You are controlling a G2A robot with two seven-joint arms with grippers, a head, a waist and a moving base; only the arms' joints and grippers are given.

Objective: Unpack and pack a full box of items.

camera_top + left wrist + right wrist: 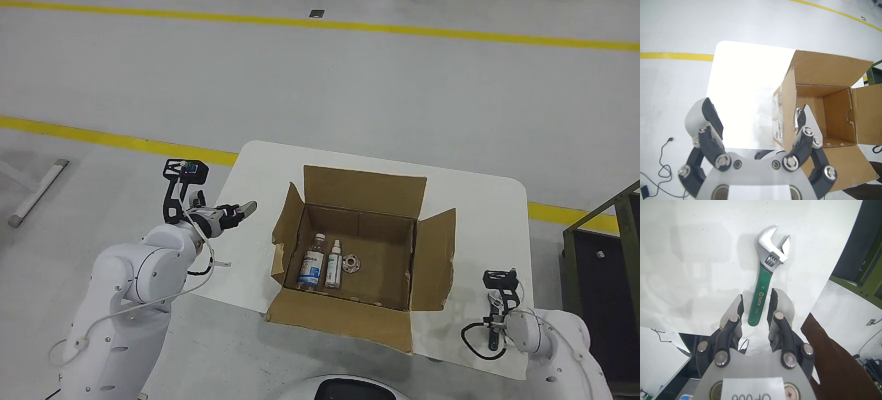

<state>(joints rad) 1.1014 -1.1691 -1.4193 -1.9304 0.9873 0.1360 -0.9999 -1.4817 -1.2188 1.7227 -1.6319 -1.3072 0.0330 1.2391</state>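
From above, the box [355,255] stands on the white table [480,200] with its flaps splayed for reach. A wide bottle [312,264], a slim bottle [334,264] and a small round part [353,265] lie on its floor, so unpacking looks unfinished. The left wrist view has the left hand [755,106] spread and empty beside the box, with grey floor and yellow lines beyond. In the right wrist view the right hand [758,298] is parted astride the green handle of a wrench [770,255] lying flat near the table's edge — probably just unpacked.

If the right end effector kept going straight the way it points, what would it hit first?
Likely the green-handled wrench, lying between its open fingers on the white table; depth is unclear.
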